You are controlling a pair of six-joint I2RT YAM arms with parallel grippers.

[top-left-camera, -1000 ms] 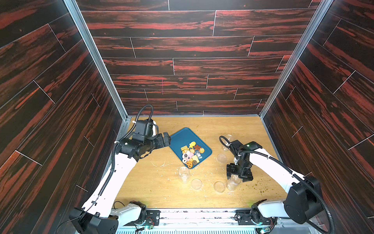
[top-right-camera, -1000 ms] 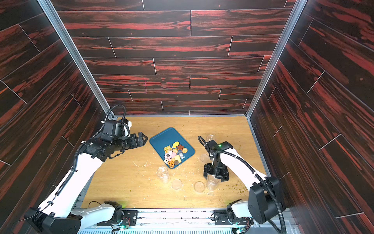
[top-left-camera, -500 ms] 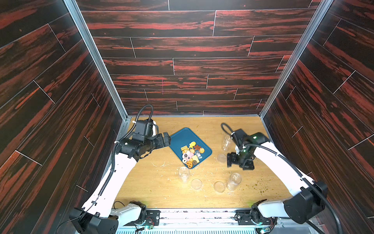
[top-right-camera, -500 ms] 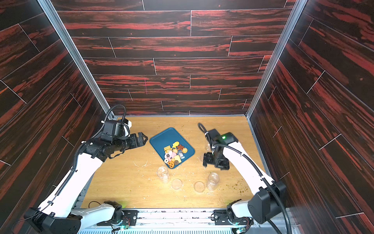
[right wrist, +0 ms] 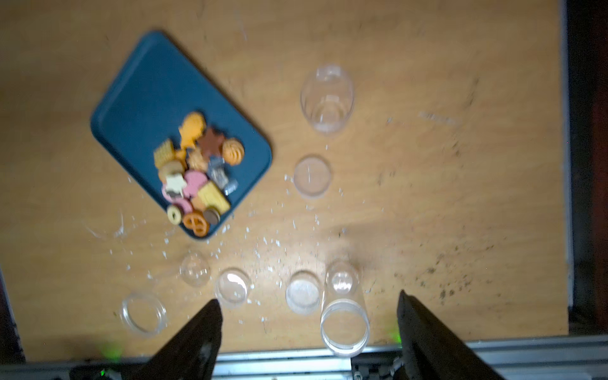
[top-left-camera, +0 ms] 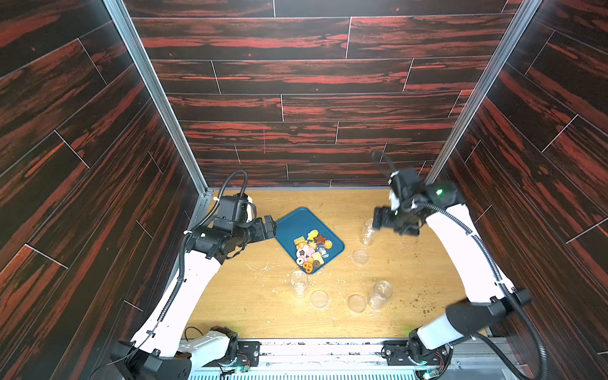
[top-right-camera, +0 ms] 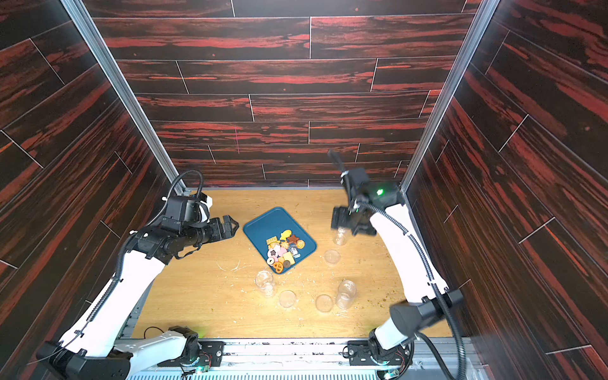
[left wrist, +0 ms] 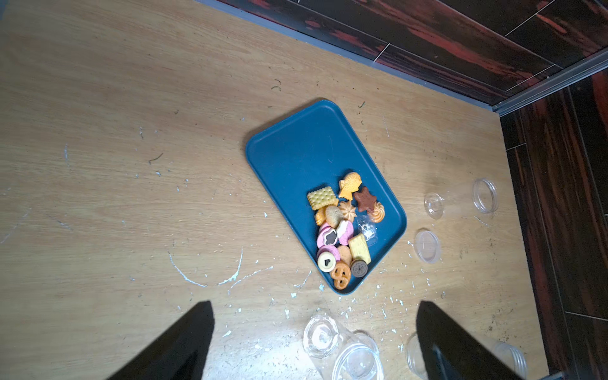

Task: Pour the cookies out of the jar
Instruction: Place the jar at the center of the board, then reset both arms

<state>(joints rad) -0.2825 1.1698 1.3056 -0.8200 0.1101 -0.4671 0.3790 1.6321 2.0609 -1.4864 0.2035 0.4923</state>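
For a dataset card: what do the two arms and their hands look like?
The left arm and right arm have white shells with black joints. A black ribbed cable hose runs along each, looping above the wrist. The left hand and right hand are black, each with two flat fingers. A green light glows on the right arm.

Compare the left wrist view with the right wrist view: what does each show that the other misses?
Left wrist only: the open left pincer and the dark back wall. Right wrist only: the open right pincer and the metal front rail, in a blurred picture. Both: the blue tray with the cookies heaped at one end, a clear jar and a lid on the table.
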